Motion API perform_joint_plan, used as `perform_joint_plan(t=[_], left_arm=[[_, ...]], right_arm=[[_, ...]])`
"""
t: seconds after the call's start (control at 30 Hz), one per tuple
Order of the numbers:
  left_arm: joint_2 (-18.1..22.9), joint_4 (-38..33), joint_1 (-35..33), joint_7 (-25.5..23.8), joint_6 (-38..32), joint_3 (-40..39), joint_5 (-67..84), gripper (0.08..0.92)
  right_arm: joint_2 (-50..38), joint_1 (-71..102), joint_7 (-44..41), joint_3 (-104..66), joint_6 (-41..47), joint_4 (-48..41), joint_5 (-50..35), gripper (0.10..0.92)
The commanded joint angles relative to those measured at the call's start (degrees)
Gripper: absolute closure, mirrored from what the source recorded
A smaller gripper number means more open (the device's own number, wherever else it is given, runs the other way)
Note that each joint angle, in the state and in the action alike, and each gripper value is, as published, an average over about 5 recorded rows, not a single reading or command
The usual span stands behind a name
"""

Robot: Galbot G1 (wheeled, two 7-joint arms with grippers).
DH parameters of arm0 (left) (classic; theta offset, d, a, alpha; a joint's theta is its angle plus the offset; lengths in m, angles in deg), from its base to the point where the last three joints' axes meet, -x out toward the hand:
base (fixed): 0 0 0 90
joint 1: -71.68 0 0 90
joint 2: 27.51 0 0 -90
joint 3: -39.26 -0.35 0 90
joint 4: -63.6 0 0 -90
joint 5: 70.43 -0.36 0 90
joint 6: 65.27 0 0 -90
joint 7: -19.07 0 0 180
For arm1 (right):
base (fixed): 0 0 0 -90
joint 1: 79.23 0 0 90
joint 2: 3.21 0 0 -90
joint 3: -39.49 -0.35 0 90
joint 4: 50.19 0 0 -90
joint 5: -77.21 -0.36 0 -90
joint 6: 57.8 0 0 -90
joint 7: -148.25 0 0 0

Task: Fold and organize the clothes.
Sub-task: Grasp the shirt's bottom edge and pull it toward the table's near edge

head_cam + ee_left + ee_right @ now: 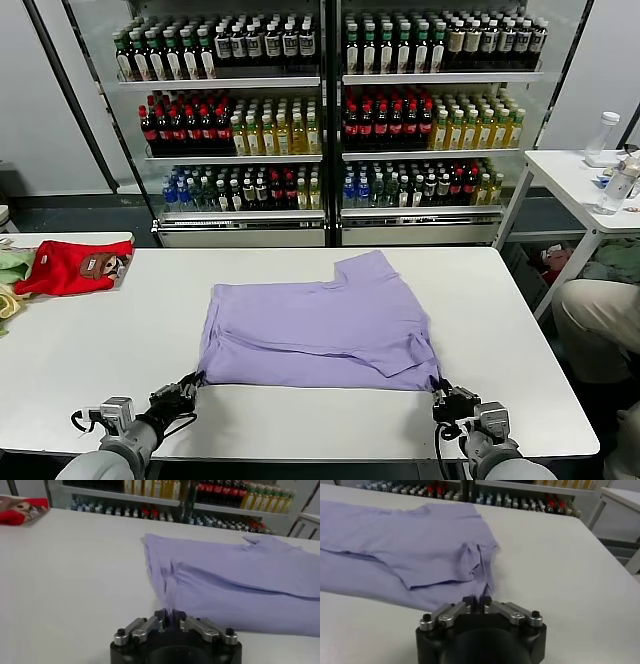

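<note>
The clothes are one lavender T-shirt (320, 325), lying partly folded on the white table (100, 360), one sleeve pointing to the far side. My left gripper (192, 383) sits at the shirt's near left corner. In the left wrist view this gripper (170, 614) is shut on a pinch of the purple cloth (235, 580), which rises in a small ridge from the jaws. At the near right corner my right gripper (442, 388) is likewise low on the table. In the right wrist view it (478, 600) is shut on the corner of the shirt (395, 550).
A red garment (72, 267) with a brown patch lies at the table's far left, beside green and yellow cloths (10, 268). Drink coolers (330, 110) stand behind the table. A side table (575, 180) with bottles and a seated person's leg (600, 315) are at the right.
</note>
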Motion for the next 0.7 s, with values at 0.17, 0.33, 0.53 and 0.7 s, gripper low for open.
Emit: perform_joint_plan(t=[0.17,0.33,0.53,0.7], left_arm=[[-2.37,-13.18,-11.65,0.15,0.24,7.31,1.58,0.916],[-2.39,-10.57,-11.06,-0.5,-0.15,7.34,1.03,0.916],[-2.81,-9.44,-10.6,-0.54,0.37,8.73,-0.97,0.88],[-3.37,-12.83,-9.13,-0.14,0.24,12.17,-0.71,0.749]], right_arm=[[-0.79,13.2,-0.1,-8.32,-0.27,9.97,-0.67,0.9],[0.76,17.76,-0.13,-7.71,-0.55,11.53,1.26,0.9],[1.95,17.33,-0.15,-6.95,-0.9,12.28,2.67,0.801],[0.23,11.74,-0.1,-10.49,-0.95,14.69,0.51,0.655]])
